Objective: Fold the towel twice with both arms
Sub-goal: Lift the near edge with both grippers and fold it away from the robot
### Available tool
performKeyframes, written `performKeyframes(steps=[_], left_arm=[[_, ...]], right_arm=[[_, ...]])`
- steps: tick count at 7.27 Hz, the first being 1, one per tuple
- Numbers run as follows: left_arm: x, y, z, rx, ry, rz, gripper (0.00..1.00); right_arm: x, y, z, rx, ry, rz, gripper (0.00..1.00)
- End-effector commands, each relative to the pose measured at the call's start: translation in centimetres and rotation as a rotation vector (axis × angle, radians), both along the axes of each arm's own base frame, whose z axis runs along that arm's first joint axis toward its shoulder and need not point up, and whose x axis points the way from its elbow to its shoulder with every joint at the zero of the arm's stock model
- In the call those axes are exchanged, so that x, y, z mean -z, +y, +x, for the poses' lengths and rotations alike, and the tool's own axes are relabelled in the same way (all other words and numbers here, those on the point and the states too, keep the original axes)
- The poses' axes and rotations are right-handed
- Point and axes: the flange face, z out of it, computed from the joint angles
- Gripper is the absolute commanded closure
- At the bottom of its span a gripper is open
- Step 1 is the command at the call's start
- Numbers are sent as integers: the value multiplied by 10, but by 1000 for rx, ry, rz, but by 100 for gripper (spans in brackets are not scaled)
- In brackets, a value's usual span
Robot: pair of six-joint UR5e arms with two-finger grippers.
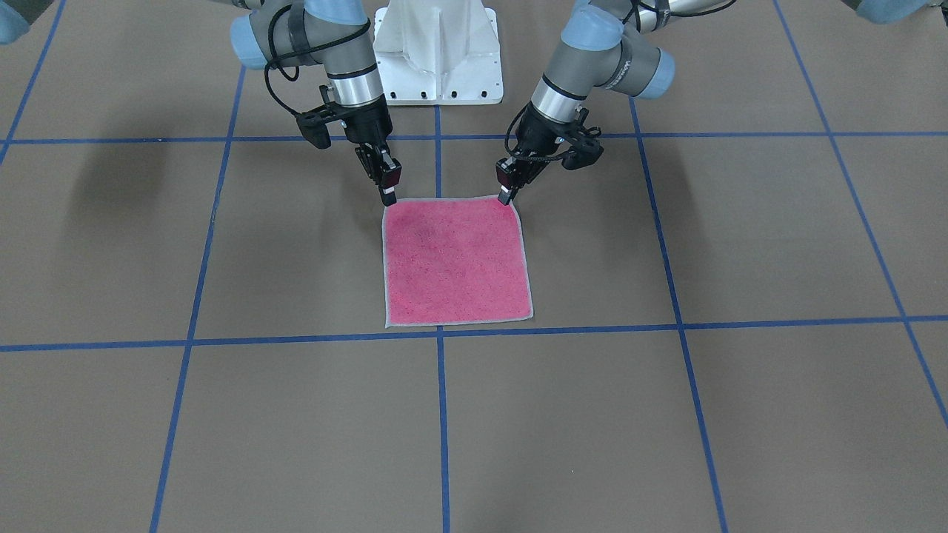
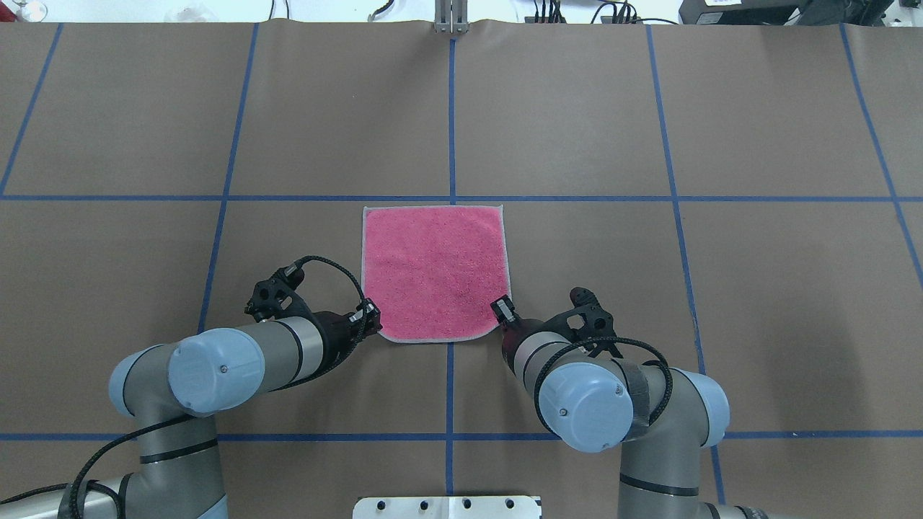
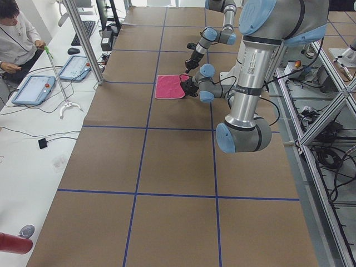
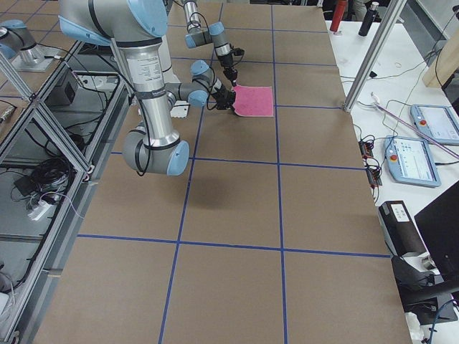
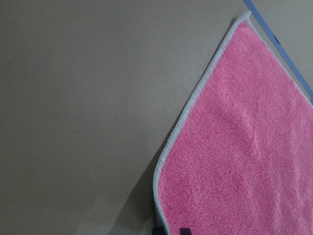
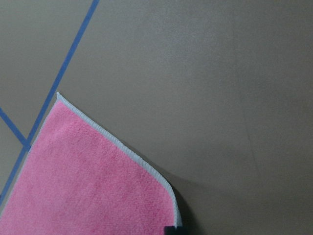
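The towel (image 2: 433, 270) lies pink face up, flat on the brown table, also in the front-facing view (image 1: 455, 259). My left gripper (image 2: 373, 321) is closing on its near left corner, the far right one in the front-facing view (image 1: 507, 196). My right gripper (image 2: 500, 311) is shut on its near right corner, the far left one in the front-facing view (image 1: 389, 196). Both corners sit slightly raised, with a shadow under them in the left wrist view (image 5: 234, 156) and the right wrist view (image 6: 93, 171). The grey face is hidden.
Blue tape lines (image 2: 452, 115) mark a grid on the brown table. The white pedestal base (image 1: 437, 52) stands behind the grippers. An operator (image 3: 16, 39) and tablets (image 3: 33, 89) are at a side bench beyond the far table edge.
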Motion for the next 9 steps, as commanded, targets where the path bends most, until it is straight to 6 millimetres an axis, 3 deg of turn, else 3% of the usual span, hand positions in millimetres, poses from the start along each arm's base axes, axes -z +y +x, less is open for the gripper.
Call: performKeyframes(steps=[1, 4, 5, 6, 7, 9], left_arm=[[15, 2, -10, -1, 31, 8, 100], [46, 18, -55, -8, 114, 31, 100], [54, 19, -60, -8, 133, 35, 100], [54, 18, -58, -8, 128, 34, 100], [52, 18, -54, -10, 121, 32, 100], [56, 5, -52, 16, 70, 19, 100]], right_arm=[[22, 1, 21, 2, -42, 19, 100], [37, 25, 57, 31, -97, 29, 100], [40, 29, 69, 34, -112, 32, 100], [42, 30, 67, 38, -113, 33, 100], [35, 26, 61, 33, -94, 32, 100], [25, -9, 58, -22, -57, 34, 100]])
